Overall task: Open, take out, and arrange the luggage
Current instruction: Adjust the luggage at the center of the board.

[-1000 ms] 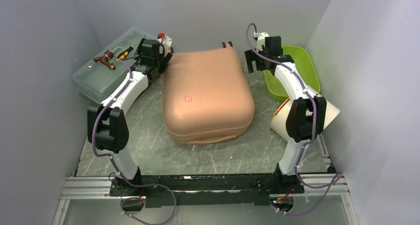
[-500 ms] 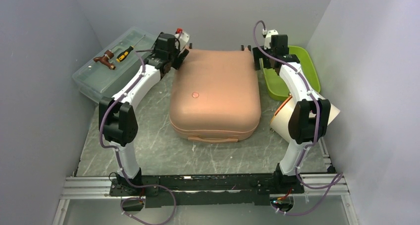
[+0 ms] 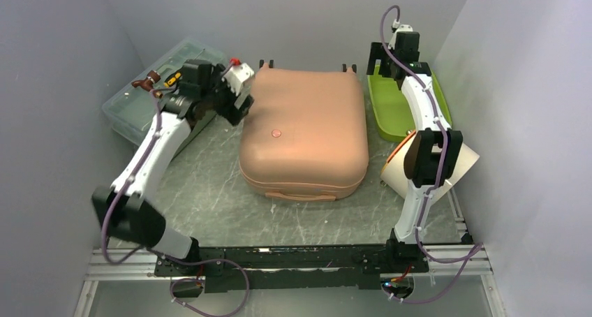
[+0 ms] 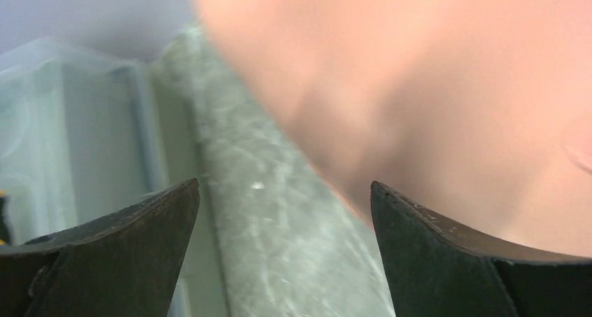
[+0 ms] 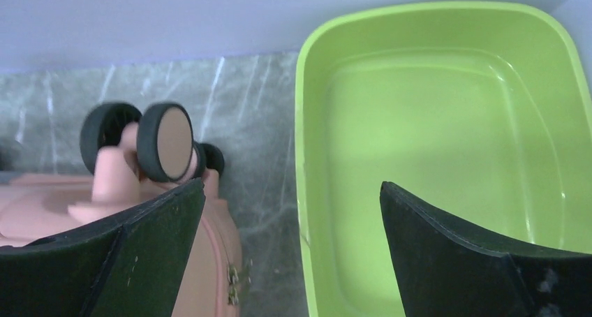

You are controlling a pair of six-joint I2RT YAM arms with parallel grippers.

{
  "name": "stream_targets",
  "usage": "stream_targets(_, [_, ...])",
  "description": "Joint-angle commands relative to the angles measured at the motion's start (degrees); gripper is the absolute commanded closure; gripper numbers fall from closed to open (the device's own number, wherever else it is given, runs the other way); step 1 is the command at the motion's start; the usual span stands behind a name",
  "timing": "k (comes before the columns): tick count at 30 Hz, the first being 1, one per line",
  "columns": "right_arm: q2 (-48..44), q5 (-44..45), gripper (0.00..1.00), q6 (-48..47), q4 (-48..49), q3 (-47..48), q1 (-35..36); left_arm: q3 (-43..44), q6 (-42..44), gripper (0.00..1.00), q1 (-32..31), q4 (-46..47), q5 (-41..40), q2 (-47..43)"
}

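The luggage (image 3: 304,132) is a salmon-pink hard-shell suitcase lying flat and closed mid-table, handle (image 3: 300,195) toward the arms, wheels (image 3: 266,63) at the back. My left gripper (image 3: 237,102) is open beside its back left corner, with nothing between the fingers. In the left wrist view the pink shell (image 4: 454,86) fills the right side, blurred, and the left gripper (image 4: 285,184) hangs over bare table. My right gripper (image 3: 378,57) is open at the back right corner. The right gripper (image 5: 292,183) is above the gap between a suitcase wheel (image 5: 164,142) and the tray; zipper pulls (image 5: 234,289) show below.
A translucent toolbox (image 3: 139,107) with a screwdriver and a brown tool on its lid stands at the back left. A lime green tray (image 3: 398,104) (image 5: 433,156) lies back right, with a white and orange cone-shaped object (image 3: 398,167) in front of it. Walls close in on three sides.
The suitcase slid right and squared up a second ago. Since then the left arm has swung out left, its gripper staying near the back left corner; the right gripper moved farther back.
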Motion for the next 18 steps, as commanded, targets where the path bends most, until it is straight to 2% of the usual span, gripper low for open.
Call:
stream_targets(1, [3.5,-6.9,0.0,6.6,0.0,8.0,-0.6,-3.8,10.7,0.01,-1.2,-18.5,29.3,-12.3])
stream_targets(3, [6.7,-10.8,0.0,8.2,-0.6,11.1,-0.6,-5.9,14.4,0.01,-1.5,-23.8,33.9,-13.8])
stream_targets(11, [14.3,-30.2,0.0,19.0,3.8,15.0,-0.6,-14.9,21.1,0.01,-3.8,-30.6,37.0,-18.3])
stream_targets(18, [17.8,-44.2,0.0,22.4,8.6,14.9,-0.4,-23.8,16.7,0.01,-6.6,-23.5,32.9,-20.4])
